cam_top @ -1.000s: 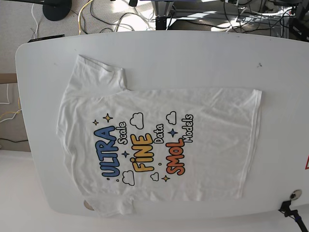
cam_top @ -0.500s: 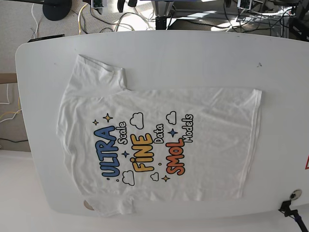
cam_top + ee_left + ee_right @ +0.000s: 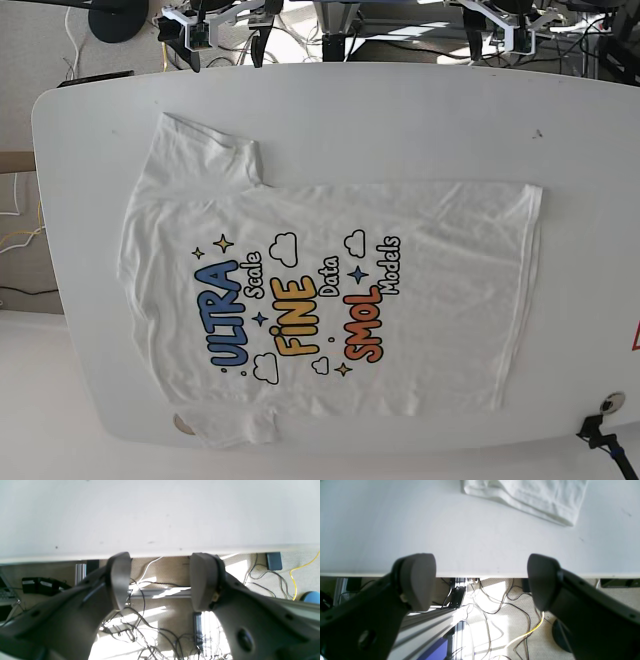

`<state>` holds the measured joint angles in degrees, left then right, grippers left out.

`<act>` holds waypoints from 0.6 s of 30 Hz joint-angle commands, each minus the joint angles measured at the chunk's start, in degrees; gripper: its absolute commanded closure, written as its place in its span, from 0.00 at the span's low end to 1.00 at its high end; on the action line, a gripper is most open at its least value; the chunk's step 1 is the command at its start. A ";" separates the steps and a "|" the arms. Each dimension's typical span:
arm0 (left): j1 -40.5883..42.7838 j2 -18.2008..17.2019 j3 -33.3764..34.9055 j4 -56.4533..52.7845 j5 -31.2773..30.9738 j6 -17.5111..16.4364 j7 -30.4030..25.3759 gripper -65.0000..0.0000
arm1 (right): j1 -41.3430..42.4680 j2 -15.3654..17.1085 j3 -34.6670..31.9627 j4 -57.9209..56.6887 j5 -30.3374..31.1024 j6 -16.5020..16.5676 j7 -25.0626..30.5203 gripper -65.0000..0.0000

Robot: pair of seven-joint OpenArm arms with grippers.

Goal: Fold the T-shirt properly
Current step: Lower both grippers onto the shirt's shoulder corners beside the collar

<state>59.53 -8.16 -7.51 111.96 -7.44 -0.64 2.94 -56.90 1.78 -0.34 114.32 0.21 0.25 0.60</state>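
White cotton T-shirt (image 3: 330, 290) flat on white table (image 3: 420, 120), print up, collar toward left of base view, hem toward right; one sleeve (image 3: 530, 497) nearest right gripper.
Right gripper (image 3: 481, 580): beyond far table edge, far left; jaws wide apart, nothing between, touching nothing; well apart from sleeve.
Left gripper (image 3: 160, 580): beyond far edge, far right; jaws apart, empty; shirt not in its wrist view.
Bare tabletop between far edge and shirt. Cables (image 3: 140, 630) on floor below.
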 commanded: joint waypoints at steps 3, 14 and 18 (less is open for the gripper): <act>-2.08 -0.23 -0.18 0.87 -0.25 0.07 -1.40 0.46 | 1.83 0.20 0.21 0.89 0.10 0.41 1.20 0.15; -11.40 -0.23 -0.36 0.79 -2.18 0.07 -1.23 0.46 | 12.64 0.99 7.50 0.80 11.62 0.41 -7.41 0.15; -12.98 -1.02 -4.58 0.52 -13.09 -0.10 -0.87 0.46 | 16.51 4.42 11.55 0.71 22.34 0.50 -13.30 0.15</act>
<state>46.30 -8.47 -11.81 111.79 -20.32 -0.51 3.40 -40.07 5.15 10.20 113.93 19.77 0.25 -12.95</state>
